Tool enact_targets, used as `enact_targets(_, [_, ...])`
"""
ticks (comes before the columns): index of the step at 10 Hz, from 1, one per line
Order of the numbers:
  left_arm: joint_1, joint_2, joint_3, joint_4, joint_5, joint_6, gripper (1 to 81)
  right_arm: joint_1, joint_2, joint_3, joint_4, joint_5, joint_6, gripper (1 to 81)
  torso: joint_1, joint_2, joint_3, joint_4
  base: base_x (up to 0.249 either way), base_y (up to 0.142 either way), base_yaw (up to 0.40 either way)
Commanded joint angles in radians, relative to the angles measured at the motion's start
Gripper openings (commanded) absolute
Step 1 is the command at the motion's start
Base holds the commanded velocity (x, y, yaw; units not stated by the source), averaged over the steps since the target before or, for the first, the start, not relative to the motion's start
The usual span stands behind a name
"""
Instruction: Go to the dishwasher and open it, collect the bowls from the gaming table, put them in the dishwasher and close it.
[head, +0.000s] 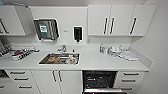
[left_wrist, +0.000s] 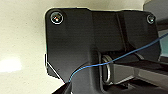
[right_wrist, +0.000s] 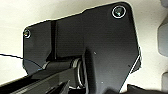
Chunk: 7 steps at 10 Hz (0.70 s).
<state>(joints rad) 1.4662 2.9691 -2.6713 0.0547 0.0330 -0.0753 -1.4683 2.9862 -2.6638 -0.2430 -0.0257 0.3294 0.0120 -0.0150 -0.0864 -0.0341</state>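
The dishwasher (head: 99, 79) is built in under the white counter, right of the sink. It stands open, showing a dark interior with racks, and its door (head: 103, 91) is folded down at the bottom edge of the head view. The bowls and the gaming table are out of view. In both wrist views the robot's own dark plate lies against a pale surface, and I cannot make out either gripper's state.
A steel sink (head: 60, 59) holding dishes is set in the white counter (head: 95, 62), with a tap (head: 62, 48) behind it. A dish rack (head: 17, 53) stands at the left and containers (head: 113, 50) at the right. Drawers (head: 130, 80) are right of the dishwasher and cupboard doors left of it, and a wall closes the right side.
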Motion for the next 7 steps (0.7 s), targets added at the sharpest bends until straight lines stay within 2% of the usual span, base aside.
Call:
enact_targets(1, [-0.042, -0.014, 0.001, -0.003, 0.059, 0.005, 81.1, 0.047, 0.0, 0.001, -0.012, -0.054, -0.004, 81.1, 0.0, 0.0, 0.0, 0.0, 0.0, 0.0, 0.0])
enact_targets(5, [-0.042, -0.018, 0.001, -0.003, 0.058, 0.005, 81.1, 0.045, -0.002, -0.005, -0.006, -0.056, -0.003, 81.1, 0.0, 0.0, 0.0, 0.0, 0.0, 0.0, 0.0])
enact_targets(7, [-0.042, -0.027, 0.001, -0.006, 0.039, 0.005, 81.1, 0.045, 0.0, -0.007, -0.002, -0.059, 0.004, 81.1, 0.0, 0.0, 0.0, 0.0, 0.0, 0.0, 0.146])
